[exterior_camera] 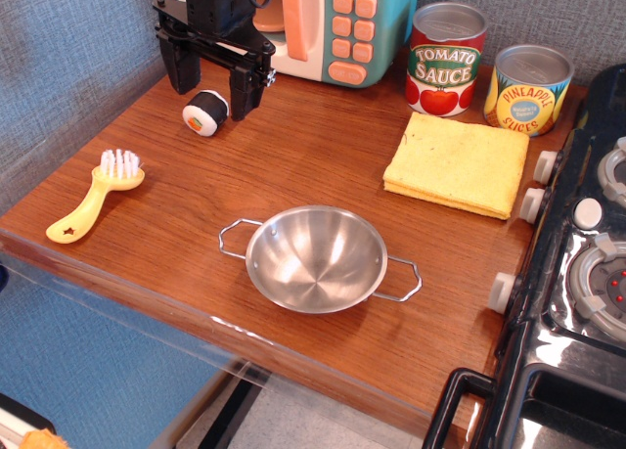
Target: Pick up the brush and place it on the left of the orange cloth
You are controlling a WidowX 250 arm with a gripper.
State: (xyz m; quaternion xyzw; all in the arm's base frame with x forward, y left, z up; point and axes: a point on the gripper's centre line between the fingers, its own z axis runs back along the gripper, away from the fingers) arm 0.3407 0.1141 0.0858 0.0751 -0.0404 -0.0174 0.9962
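Observation:
The yellow brush (95, 196) lies at the left edge of the wooden table (323, 156), white bristles toward the back, star mark at the near handle end. The folded yellow-orange cloth (457, 163) lies flat at the right, in front of two tins. My black gripper (211, 80) hangs at the back left, open and empty, its fingers either side of a black-and-white sushi roll (204, 112) and above it. The gripper is well behind and to the right of the brush.
A steel two-handled bowl (317, 258) sits in the front middle. A tomato sauce tin (445, 60) and a pineapple tin (527, 89) stand behind the cloth. A toy microwave (333, 23) stands at the back. A black toy stove (577, 273) borders the right.

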